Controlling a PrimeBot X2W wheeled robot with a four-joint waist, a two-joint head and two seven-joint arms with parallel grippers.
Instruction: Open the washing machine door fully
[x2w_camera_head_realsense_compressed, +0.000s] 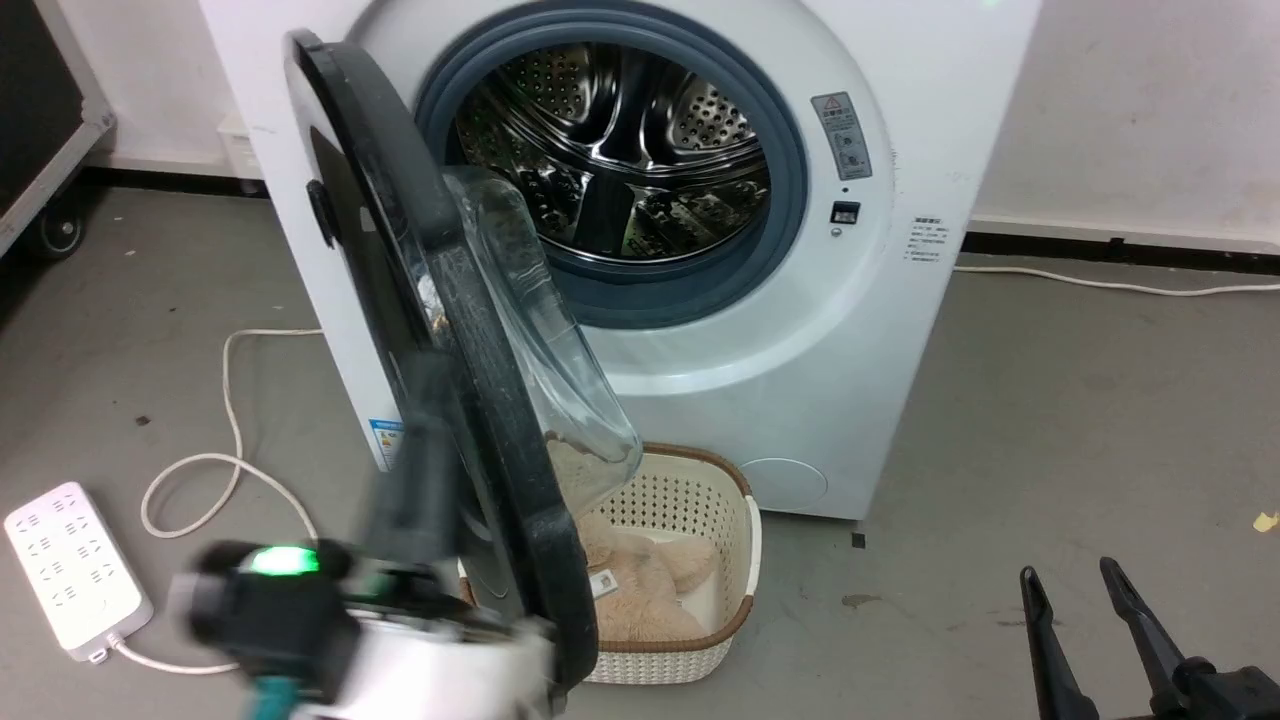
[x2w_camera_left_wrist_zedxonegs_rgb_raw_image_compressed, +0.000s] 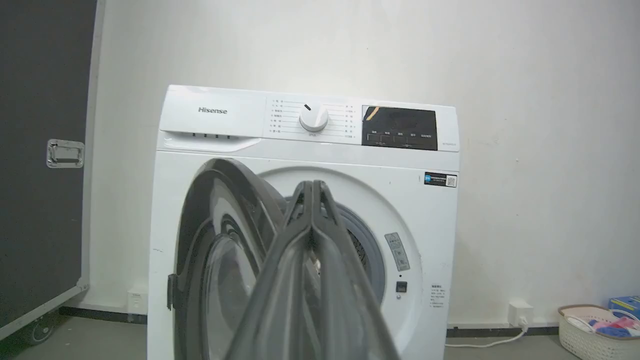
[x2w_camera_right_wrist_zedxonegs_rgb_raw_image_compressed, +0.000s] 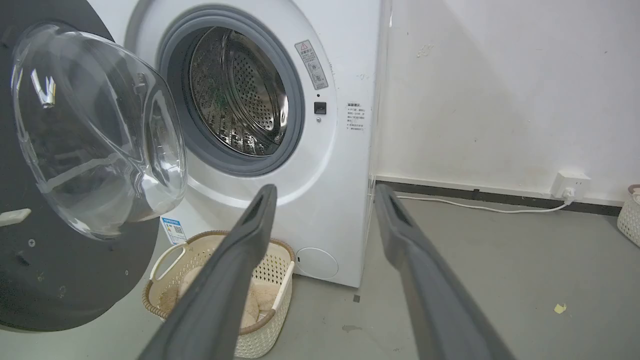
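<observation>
The white washing machine (x2w_camera_head_realsense_compressed: 800, 380) (x2w_camera_left_wrist_zedxonegs_rgb_raw_image_compressed: 215, 110) (x2w_camera_right_wrist_zedxonegs_rgb_raw_image_compressed: 330, 200) stands against the wall, its steel drum (x2w_camera_head_realsense_compressed: 620, 150) exposed. The washing machine door (x2w_camera_head_realsense_compressed: 500, 400) (x2w_camera_left_wrist_zedxonegs_rgb_raw_image_compressed: 220, 210) (x2w_camera_right_wrist_zedxonegs_rgb_raw_image_compressed: 60, 280) is swung out roughly square to the front, hinged on the left, its glass bowl (x2w_camera_head_realsense_compressed: 540, 340) (x2w_camera_right_wrist_zedxonegs_rgb_raw_image_compressed: 100, 135) facing right. My left gripper (x2w_camera_head_realsense_compressed: 425, 380) (x2w_camera_left_wrist_zedxonegs_rgb_raw_image_compressed: 312, 186) is shut, blurred, with its fingers up by the door's free edge; I cannot tell whether they touch it. Low at the right, my right gripper (x2w_camera_head_realsense_compressed: 1068, 572) (x2w_camera_right_wrist_zedxonegs_rgb_raw_image_compressed: 326, 192) is open, holding nothing.
A cream perforated basket (x2w_camera_head_realsense_compressed: 690, 500) (x2w_camera_right_wrist_zedxonegs_rgb_raw_image_compressed: 270, 280) holding something plush sits on the floor under the door. A white power strip (x2w_camera_head_realsense_compressed: 70, 570) and its cable (x2w_camera_head_realsense_compressed: 230, 400) lie at the left. A black wheeled case (x2w_camera_head_realsense_compressed: 40, 100) stands far left. Another basket (x2w_camera_left_wrist_zedxonegs_rgb_raw_image_compressed: 590, 325) sits far right.
</observation>
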